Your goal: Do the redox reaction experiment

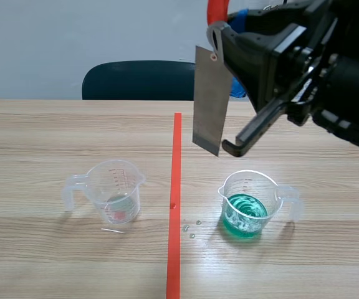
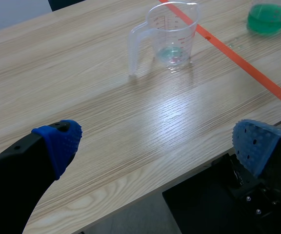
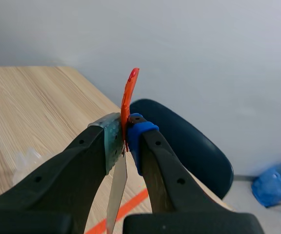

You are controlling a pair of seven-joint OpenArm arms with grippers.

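The left gripper (image 2: pixel 157 146) hangs with its jaws wide apart and empty, well short of the green-liquid beaker (image 1: pixel 247 205); droplets (image 1: pixel 192 228) lie just beside that beaker; the near-empty clear beaker (image 1: pixel 114 193) stands well apart from it, across the tape line (image 1: pixel 175 187); above the green-liquid beaker, off toward the line, the right gripper (image 3: pixel 125 141) is clamped on the top end of the metal strip (image 1: pixel 209 103), which hangs upright; it looks thin, stiff, light and probably slick, so a firm pinch at that top end, by its orange tag (image 3: pixel 129 92), seems right.

Left cup (image 1: pixel 114 192): on the table (image 1: pixel 42 137), left of the tape line (image 1: pixel 175 187).
Right cup (image 1: pixel 249 202): right of the line, liquid (image 1: pixel 245 212) inside.
Metal strip (image 1: pixel 209 99): in the right gripper (image 3: pixel 125 134), above the table, just right of the line.
Chair (image 1: pixel 136 80): behind the table.
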